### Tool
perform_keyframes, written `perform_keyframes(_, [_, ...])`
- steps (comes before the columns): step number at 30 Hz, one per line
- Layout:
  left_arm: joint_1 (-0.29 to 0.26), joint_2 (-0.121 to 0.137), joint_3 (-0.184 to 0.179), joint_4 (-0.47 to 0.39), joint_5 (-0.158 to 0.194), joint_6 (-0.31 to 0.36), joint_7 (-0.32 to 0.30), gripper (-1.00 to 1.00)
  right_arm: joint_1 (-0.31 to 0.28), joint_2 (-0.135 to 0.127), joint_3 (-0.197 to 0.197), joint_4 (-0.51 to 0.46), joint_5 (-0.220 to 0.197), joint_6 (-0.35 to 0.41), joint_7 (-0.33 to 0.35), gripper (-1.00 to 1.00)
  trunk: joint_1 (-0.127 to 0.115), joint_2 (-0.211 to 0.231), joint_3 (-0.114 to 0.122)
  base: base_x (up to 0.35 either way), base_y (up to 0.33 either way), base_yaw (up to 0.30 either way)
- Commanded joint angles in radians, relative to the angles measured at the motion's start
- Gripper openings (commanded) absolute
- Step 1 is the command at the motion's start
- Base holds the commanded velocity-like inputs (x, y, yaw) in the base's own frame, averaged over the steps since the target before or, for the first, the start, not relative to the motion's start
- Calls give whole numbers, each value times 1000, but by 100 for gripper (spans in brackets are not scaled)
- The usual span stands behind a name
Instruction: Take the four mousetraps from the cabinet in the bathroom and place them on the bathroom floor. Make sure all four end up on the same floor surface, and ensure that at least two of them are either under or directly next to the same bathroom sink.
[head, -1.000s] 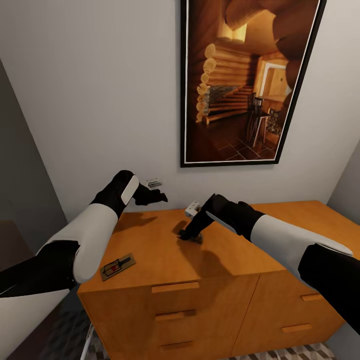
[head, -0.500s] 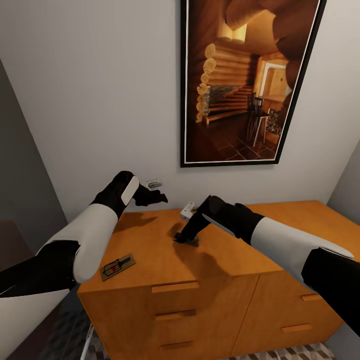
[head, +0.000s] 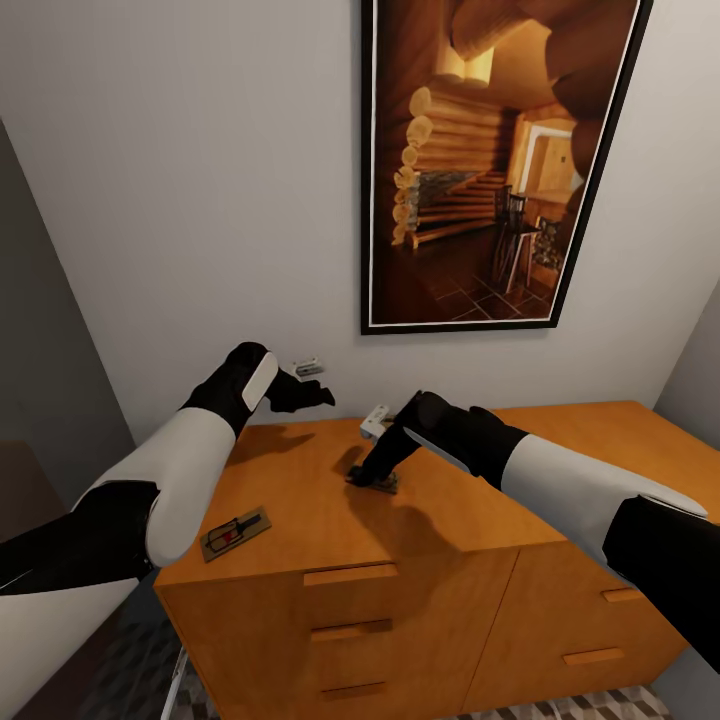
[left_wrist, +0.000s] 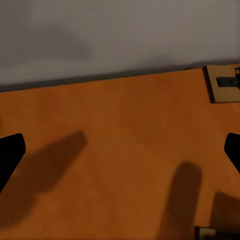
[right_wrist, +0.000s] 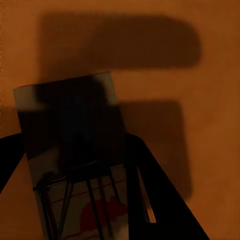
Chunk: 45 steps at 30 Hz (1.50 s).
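On the cabinet (head: 330, 500) top, right gripper (head: 366, 480) straddles a mousetrap (right_wrist: 75, 165), fingers flanking its board; closure not confirmed. Left gripper (head: 318, 392) hangs open and empty at 10 o'clock. Second trap (head: 235, 532) lies at 8 o'clock. Judgement: none floored yet. Left wrist view adds another trap (left_wrist: 223, 83) near the wall.

The orange-brown cabinet (head: 300, 480) carries one mousetrap (head: 236, 532) at its front-left corner, another mousetrap (head: 382, 483) mid-top
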<state>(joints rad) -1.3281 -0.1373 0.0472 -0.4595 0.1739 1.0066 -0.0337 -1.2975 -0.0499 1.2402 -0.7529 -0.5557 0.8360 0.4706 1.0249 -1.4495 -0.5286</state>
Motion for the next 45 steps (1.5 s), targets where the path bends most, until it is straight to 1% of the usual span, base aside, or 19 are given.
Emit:
perform_keyframes(1, [0, -1, 5, -1, -4, 4, -3, 100, 30, -1, 5, -2, -24, 11, 5, -100, 0, 0, -1, 0, 0, 0])
perform_keyframes(12, [1, -1, 5, -2, -4, 3, -4, 100, 25, -2, 5, -2, -24, 11, 5, -100, 0, 0, -1, 0, 0, 0])
perform_keyframes(24, [1, -1, 5, -2, -4, 3, -5, 100, 5, -4, 1, -3, -25, 11, 6, -100, 0, 0, -1, 0, 0, 0])
perform_keyframes(25, [1, -1, 5, -2, -4, 3, -5, 100, 5, -5, -7, -3, -25, 11, 6, -100, 0, 0, -1, 0, 0, 0])
perform_keyframes(27, [1, -1, 5, -2, -4, 3, -5, 100, 5, -5, -41, -12, -25, 13, 5, -100, 0, 0, -1, 0, 0, 0])
perform_keyframes(29, [1, -1, 5, -2, -4, 3, -5, 100, 5, -6, -60, -19, -25, 15, 6, -100, 0, 0, -1, 0, 0, 0])
perform_keyframes(30, [1, -1, 5, -2, -4, 3, -5, 100, 4, -7, -75, -26, -24, 23, 5, -100, 0, 0, -1, 0, 0, 0])
perform_keyframes(32, [1, -1, 5, -2, -4, 3, -5, 100, 4, -8, -91, -40, -24, 45, 5, -100, 0, 0, -1, 0, 0, 0])
perform_keyframes(34, [1, -1, 5, -2, -4, 3, -5, 100, 4, -9, -96, -47, -24, 55, 5, -100, 0, 0, -1, 0, 0, 0])
perform_keyframes(40, [1, -1, 5, -2, -4, 3, -5, 100, 4, -30, -104, -95, -25, 79, 5, -100, 0, 0, -1, 0, 0, 0])
perform_keyframes(45, [1, -1, 5, -2, -4, 3, -5, 100, 4, -38, -106, -119, -26, 101, 6, -100, 0, 0, -1, 0, 0, 0])
